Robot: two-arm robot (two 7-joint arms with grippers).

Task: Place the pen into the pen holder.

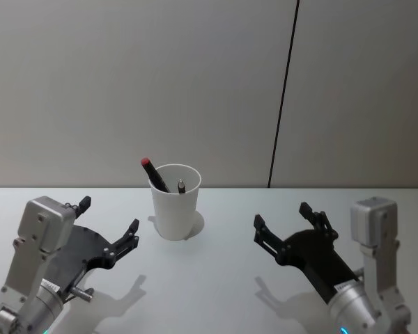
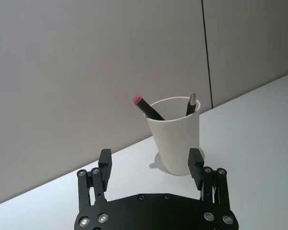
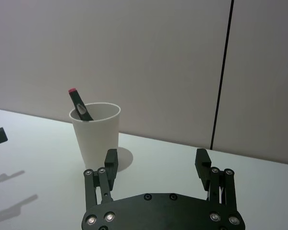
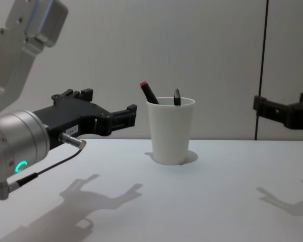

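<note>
Pen [image 1: 154,174] with the red end cap already stands inside the pen holder [image 1: 174,202], leaning against its rolled rim, and a second pen [image 1: 181,186] with a grey tip shows beside it inside the cup. Judging by this, the placing looks done and nothing seems left but to keep the arms clear.

Both sets of jaws are spread wide and carry nothing. The left gripper [image 1: 109,227] and the right gripper [image 1: 283,221] hover low over the worktop [image 1: 216,278], and the holder sits between them, ahead of the jaw tips and well apart from both.

The holder is plain white paper, smooth and matte, tapering toward its base. The red-capped pen is a slim dark barrel. The worktop is a pale, even surface that takes soft shadows.
</note>
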